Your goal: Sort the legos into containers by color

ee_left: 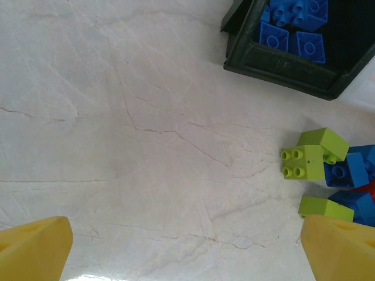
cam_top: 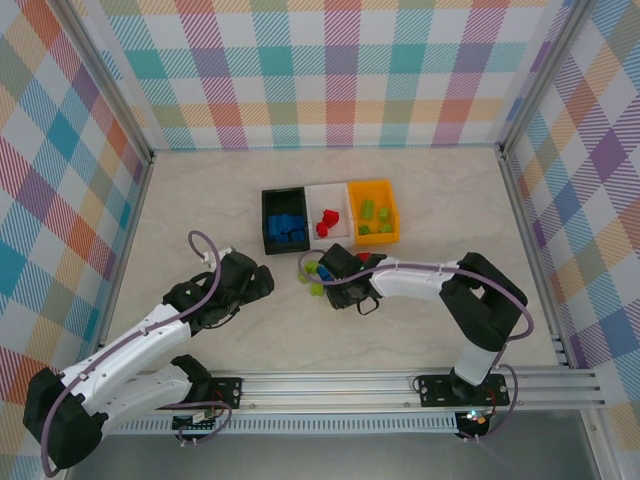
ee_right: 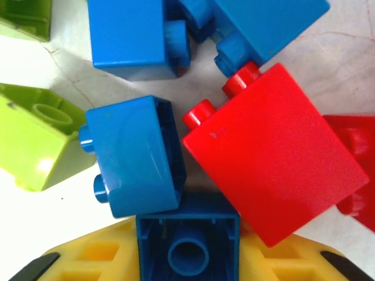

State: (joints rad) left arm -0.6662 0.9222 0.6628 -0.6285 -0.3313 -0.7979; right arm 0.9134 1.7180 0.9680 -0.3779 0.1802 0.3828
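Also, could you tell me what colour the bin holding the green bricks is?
Orange bin; the top external view shows it best.

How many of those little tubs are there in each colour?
Black bin: 1
White bin: 1
Orange bin: 1
Total: 3

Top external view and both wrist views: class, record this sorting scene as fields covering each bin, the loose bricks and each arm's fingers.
black bin: holds blue bricks
white bin: holds red bricks
orange bin: holds green bricks
loose bricks: green, blue and red, on the table in front of the bins
left fingers: wide apart, nothing between them
right fingers: against both sides of a blue brick, at the loose bricks
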